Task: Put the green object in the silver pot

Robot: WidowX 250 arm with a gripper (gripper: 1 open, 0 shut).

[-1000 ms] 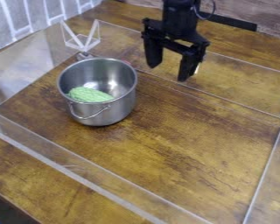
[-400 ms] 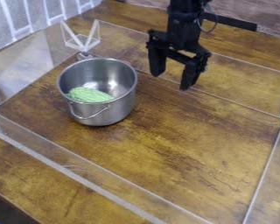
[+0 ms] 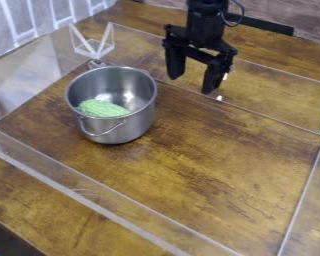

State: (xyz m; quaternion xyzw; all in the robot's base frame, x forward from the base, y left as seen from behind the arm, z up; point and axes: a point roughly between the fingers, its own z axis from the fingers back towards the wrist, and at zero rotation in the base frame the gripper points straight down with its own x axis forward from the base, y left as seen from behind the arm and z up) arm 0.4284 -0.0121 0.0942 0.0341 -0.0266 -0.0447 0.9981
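Gripper (image 3: 195, 73) hangs with fingers spread, holding nothing, above the wooden table (image 3: 216, 160) right of the silver pot (image 3: 113, 103). We see the green object (image 3: 101, 107) lying inside the pot.

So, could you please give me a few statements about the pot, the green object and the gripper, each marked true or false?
1. The green object lies inside the pot. True.
2. The gripper is shut on the green object. False: its fingers stand apart and hold nothing.
3. The gripper is right of the pot in the picture, not over it. True.
4. The pot lies tipped on its side. False: it stands upright on the wooden table, opening upward.
5. The pot's looped handle faces the near side. True.
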